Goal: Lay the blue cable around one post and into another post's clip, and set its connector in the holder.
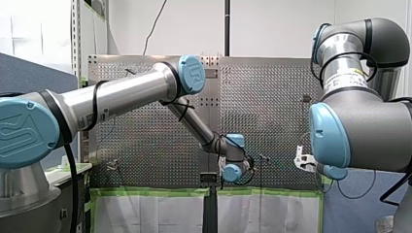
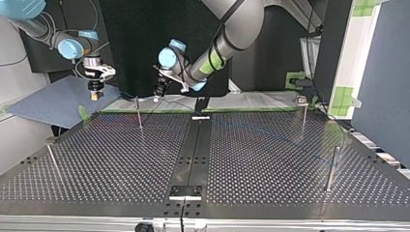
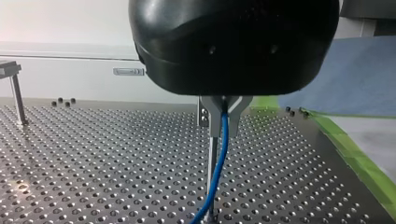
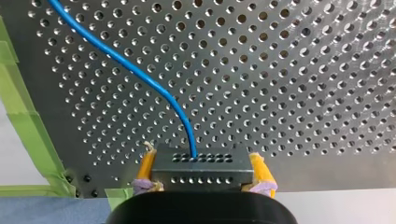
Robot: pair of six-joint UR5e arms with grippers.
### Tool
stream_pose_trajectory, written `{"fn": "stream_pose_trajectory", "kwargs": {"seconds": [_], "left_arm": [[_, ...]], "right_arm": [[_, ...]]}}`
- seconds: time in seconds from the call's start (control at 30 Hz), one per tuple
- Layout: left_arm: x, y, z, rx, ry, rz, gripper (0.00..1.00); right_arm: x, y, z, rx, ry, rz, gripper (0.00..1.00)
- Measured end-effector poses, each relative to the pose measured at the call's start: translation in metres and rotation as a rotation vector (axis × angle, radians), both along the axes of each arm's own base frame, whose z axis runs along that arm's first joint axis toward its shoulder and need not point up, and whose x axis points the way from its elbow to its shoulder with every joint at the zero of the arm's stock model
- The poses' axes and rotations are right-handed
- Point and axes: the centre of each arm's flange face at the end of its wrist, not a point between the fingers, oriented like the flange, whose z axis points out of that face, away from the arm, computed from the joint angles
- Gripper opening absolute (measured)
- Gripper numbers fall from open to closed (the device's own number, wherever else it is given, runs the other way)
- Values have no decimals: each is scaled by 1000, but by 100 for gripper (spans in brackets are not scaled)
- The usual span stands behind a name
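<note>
The cable (image 4: pixel 140 74), seemingly light and limp, trails over the surface (image 4: pixel 303 70) between my left gripper (image 3: pixel 223 120), pinched on it beside a post (image 3: pixel 212 158), and my right gripper (image 4: pixel 202 161), clamping its rigid connector (image 4: pixel 201 173), the surer hold.

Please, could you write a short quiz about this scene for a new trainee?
1. True or false: my right gripper is shut on the connector.
2. What does my left gripper hold? A) a pen B) the cable C) a screw
3. Fill in: the tape along the table's edge is ____.
Key: 1 true; 2 B; 3 green.
</note>
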Motion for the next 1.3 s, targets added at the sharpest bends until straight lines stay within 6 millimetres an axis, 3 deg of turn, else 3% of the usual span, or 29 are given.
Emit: {"fn": "stream_pose_trajectory", "kwargs": {"seconds": [0.7,1.03,1.3], "left_arm": [[4,-2,4,-18,0,-7,1],[7,-4,-18,20,33,-1,1],[22,-7,-5,2,29,9,1]], "right_arm": [[10,-9,5,-38,-3,43,0],[9,-12,6,-43,-1,32,0],[8,-13,5,-47,-1,26,0]]}}
